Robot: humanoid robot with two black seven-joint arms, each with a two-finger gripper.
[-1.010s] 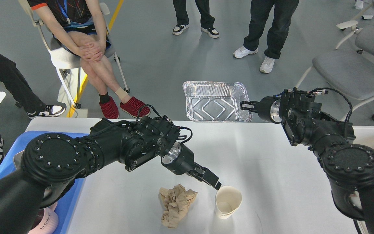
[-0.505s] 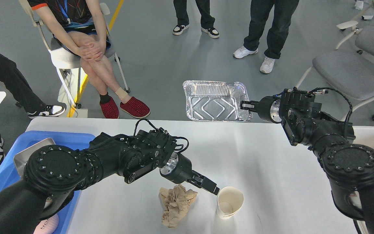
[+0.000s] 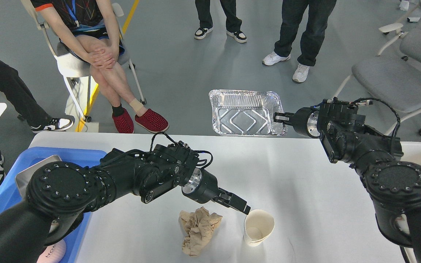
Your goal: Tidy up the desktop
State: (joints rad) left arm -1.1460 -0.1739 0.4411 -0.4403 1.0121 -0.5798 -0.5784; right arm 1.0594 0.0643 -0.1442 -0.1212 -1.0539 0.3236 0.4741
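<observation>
- Left gripper [image 3: 246,209] sits with its tip at the far-left rim of the paper cup [image 3: 258,227]; it has edged slightly up and right since half a second ago, and whether its fingers are apart cannot be told.
- Right gripper [image 3: 278,117] pinches the right rim of the foil tray [image 3: 246,117], now shifted a little right.
- Desktop [image 3: 305,190] runs left to right, filling the near scene.
- Crumpled brown paper [image 3: 198,230] lies just left of the cup.
</observation>
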